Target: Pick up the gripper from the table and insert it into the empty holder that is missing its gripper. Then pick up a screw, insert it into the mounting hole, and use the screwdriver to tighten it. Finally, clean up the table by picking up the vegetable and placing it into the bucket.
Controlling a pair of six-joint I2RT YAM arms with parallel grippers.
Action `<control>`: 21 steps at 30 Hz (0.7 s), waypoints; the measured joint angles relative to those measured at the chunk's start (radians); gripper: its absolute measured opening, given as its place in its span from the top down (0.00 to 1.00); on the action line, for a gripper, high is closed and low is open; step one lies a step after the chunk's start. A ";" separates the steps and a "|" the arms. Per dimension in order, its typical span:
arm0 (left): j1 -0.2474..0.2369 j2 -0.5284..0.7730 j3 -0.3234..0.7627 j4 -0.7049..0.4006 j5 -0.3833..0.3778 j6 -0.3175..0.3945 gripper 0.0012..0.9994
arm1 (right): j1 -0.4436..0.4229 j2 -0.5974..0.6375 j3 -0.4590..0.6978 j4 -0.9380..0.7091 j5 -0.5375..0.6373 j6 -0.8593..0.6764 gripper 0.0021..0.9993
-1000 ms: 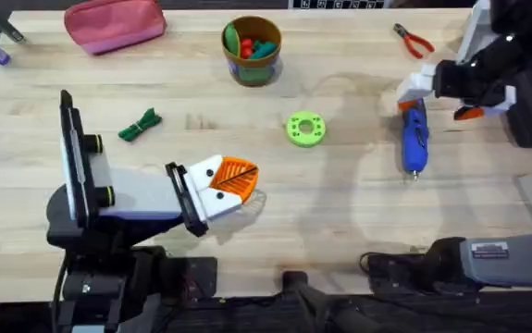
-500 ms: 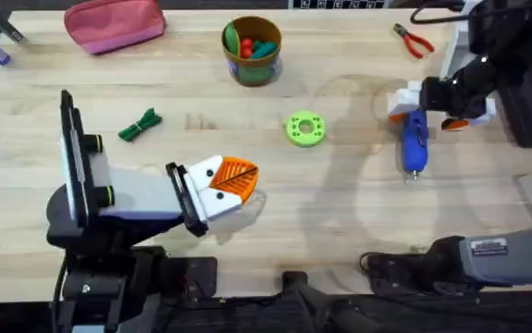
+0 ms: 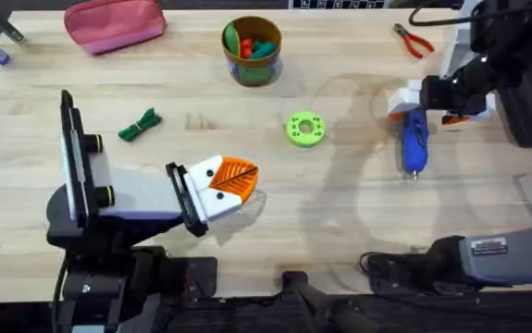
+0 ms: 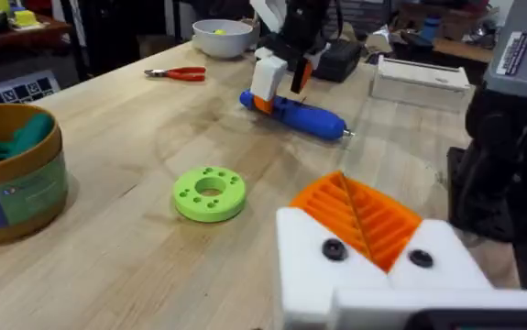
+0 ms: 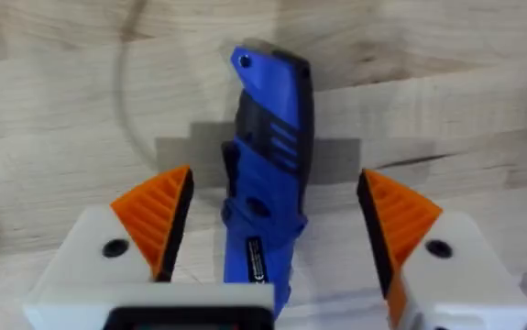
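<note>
Here, bucket [image 3: 253,57], red and green toys inside

Light wood plank surface [image 3: 340,213]. Blue-handled screwdriver [image 3: 414,139] lies flat directly under the right tool [image 3: 437,104], between its spread fingers, with red-handled pliers [image 3: 413,40] beyond it; green ring disc [image 3: 304,129] sits between the two tools, ahead of the left tool [image 3: 233,185]. Dark green vegetable [image 3: 141,125] lies off to the left tool's left side, and farther out from it stand the orange-brown bucket [image 3: 253,63] of toys and a pink pouch [image 3: 115,23].
</note>
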 joint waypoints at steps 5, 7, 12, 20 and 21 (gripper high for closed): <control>0.000 0.000 0.000 0.000 0.000 0.000 0.99 | 0.000 0.050 0.000 0.023 0.000 -0.019 0.01; 0.000 0.000 0.000 0.000 0.000 0.000 0.99 | 0.000 0.070 0.000 0.027 0.000 -0.028 0.01; 0.000 0.000 0.000 0.000 0.000 0.000 0.99 | 0.000 0.091 0.000 0.031 -0.001 -0.039 0.01; 0.000 0.000 0.000 0.000 0.000 0.000 0.99 | 0.000 0.091 0.000 0.031 -0.001 -0.053 0.30; 0.000 0.000 0.000 0.000 0.000 0.000 0.99 | 0.000 0.091 0.000 0.033 -0.001 -0.057 0.38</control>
